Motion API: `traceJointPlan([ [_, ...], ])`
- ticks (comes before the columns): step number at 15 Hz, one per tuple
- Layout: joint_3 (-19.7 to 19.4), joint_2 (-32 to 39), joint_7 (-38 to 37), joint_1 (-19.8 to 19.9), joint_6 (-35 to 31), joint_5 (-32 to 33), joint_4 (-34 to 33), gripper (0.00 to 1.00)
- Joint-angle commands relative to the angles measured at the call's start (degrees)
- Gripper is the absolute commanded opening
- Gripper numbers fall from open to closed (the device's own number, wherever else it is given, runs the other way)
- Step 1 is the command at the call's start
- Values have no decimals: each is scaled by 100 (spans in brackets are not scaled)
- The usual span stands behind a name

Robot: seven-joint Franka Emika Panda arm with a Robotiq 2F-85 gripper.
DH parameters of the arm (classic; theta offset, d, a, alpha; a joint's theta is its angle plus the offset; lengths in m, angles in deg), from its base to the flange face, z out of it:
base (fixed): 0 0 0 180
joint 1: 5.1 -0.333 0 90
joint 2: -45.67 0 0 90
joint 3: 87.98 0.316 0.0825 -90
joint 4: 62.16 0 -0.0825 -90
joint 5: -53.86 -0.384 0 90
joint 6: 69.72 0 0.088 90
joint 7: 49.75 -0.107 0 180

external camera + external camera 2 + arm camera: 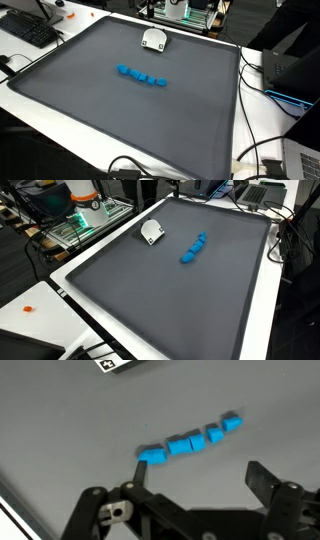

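Where the wrist view looks down, item one: Robotiq gripper [197,470], black, entering from the bottom edge. Its jaws are spread wide and hold nothing.

Item two: row of small blue blocks [190,440], five as far as can be counted, set end to end on the dark grey table [60,410].
- Position: just ahead of the jaws, towards the top of the wrist view, apart from both fingertips.
- Long axis: lower left to upper right, lying nearly along the line between the two fingers rather than across it. The row looks about as long as the gap is wide.
- Both exterior views place the row [141,76] [194,248] on open table, nothing touching it.

Item three: small white rounded object [153,39] [152,232], beyond the row and well apart from it. A black-and-white marker [118,364] shows at the top of the wrist view.

Item four, off the grey surface: black keyboard [30,30], black cables [250,75], small orange piece [28,308].

Nothing stands between the jaws and the row.
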Motion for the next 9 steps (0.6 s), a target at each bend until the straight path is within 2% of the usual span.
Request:
traceJointPlan([
  [1,-16,290,421,-74,170,7,-284,100],
  [4,-20,462,647,-118,180,-31,-416,100],
  [9,-50,360,477,-125,28,-7,-305,100],
])
